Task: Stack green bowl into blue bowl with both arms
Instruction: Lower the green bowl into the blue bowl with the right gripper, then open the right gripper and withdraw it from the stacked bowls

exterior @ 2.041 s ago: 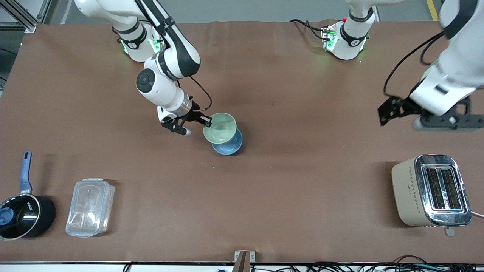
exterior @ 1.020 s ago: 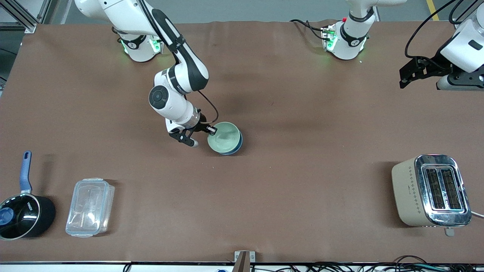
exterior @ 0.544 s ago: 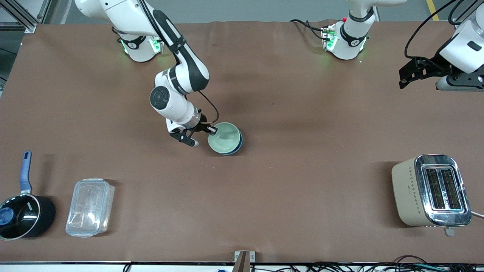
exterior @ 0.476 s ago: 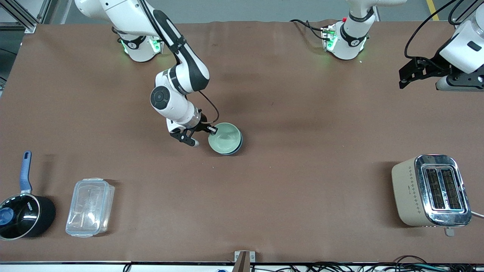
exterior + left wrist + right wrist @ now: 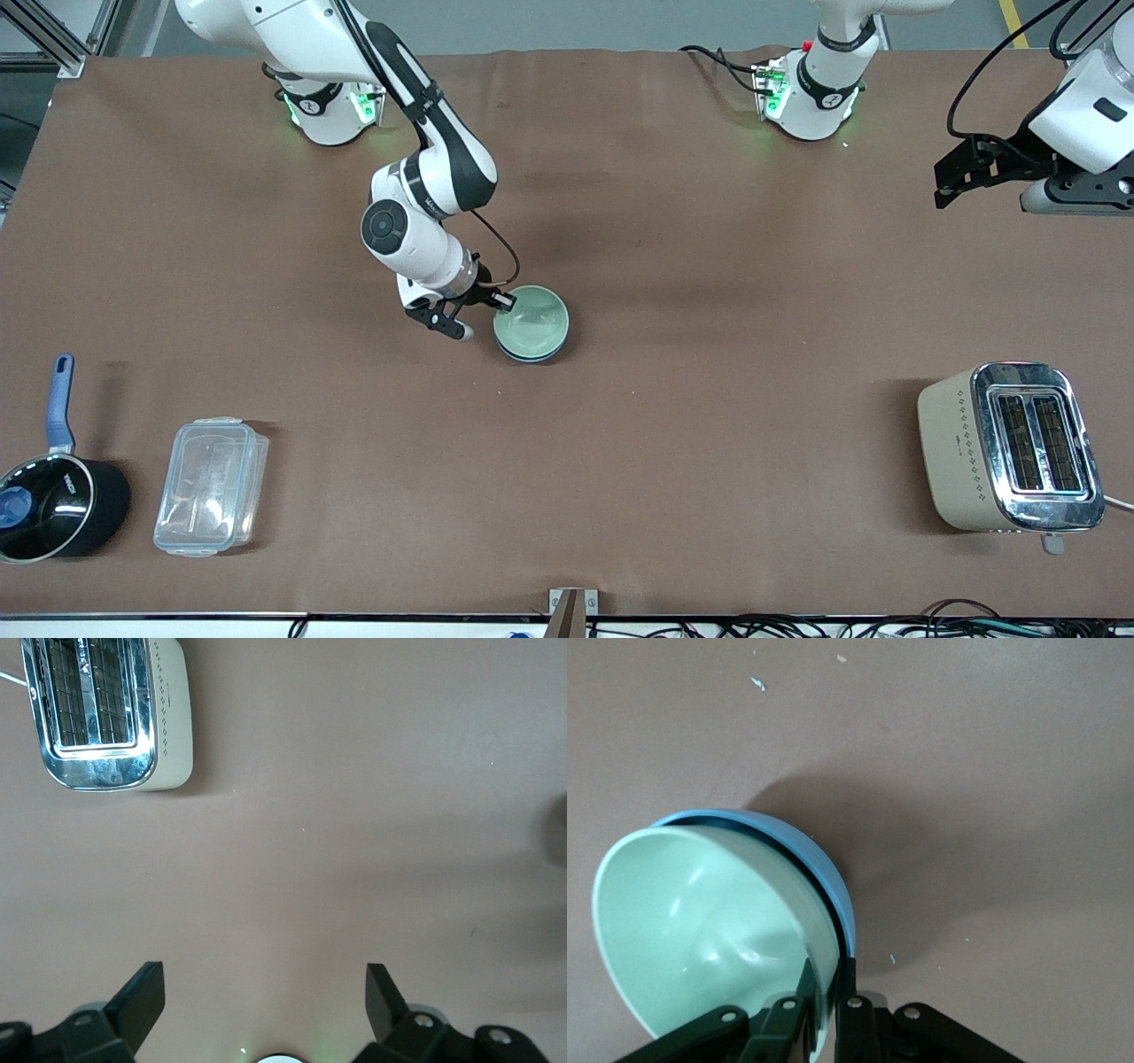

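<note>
The pale green bowl [image 5: 533,323] sits nested inside the sky-blue bowl [image 5: 563,335] near the middle of the table; only a thin blue rim shows around it. My right gripper [image 5: 503,303] is shut on the green bowl's rim at the side toward the right arm's end. In the right wrist view one finger is inside the green bowl [image 5: 700,930] and the other is wedged between it and the blue bowl [image 5: 824,868], with the gripper [image 5: 824,970] pinching the wall. My left gripper [image 5: 1076,193] waits high over the left arm's end of the table, open and empty [image 5: 266,979].
A beige and chrome toaster [image 5: 1010,447] stands near the front camera at the left arm's end, also in the left wrist view [image 5: 106,713]. A clear lidded box [image 5: 211,486] and a black pot with a blue handle [image 5: 53,505] lie at the right arm's end.
My right gripper lowered the green bowl from a tilted hover into the blue bowl, where it still sits a little tilted. The left arm pulled back and up toward its end, then stayed still.
</note>
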Controlling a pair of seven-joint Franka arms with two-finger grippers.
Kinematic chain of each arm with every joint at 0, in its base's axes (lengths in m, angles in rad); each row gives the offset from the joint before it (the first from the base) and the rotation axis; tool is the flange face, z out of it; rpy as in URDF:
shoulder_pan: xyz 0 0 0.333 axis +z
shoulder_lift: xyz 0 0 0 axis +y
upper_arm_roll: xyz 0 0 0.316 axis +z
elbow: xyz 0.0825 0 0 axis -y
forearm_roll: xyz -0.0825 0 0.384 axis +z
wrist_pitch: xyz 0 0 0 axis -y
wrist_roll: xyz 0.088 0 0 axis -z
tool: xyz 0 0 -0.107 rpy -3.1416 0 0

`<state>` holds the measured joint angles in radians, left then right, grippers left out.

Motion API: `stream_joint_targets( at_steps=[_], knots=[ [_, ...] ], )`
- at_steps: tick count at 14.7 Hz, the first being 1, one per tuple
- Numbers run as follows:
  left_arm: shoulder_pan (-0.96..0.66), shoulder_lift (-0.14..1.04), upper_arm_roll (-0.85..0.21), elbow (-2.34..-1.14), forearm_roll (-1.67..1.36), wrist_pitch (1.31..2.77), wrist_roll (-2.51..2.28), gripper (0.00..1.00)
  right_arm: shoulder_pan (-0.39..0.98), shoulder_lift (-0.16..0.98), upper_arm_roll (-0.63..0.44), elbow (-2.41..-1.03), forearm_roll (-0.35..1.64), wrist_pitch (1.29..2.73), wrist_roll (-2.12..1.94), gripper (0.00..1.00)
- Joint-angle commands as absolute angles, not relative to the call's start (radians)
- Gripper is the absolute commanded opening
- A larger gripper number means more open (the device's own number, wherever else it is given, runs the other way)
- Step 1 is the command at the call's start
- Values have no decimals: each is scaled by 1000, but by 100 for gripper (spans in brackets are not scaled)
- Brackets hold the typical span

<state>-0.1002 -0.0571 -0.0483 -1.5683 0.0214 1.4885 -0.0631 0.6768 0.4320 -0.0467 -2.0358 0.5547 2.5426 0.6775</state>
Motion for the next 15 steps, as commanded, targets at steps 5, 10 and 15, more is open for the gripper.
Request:
stream_joint_targets(
  at_steps=[5,10,15],
  knots=[
    [-100,-66,-43,-1572,6,1497,-48,100,667,425,-60,-1987,538,2531,749,91],
    [-100,-66,-43,-1571,5,1497,-48,100,655,299,-205,-2028,450,2526,694,100],
    [-100,-66,-44,-1571,6,1497,-48,100,653,183,-391,-2183,426,2520,398,100]
  ],
)
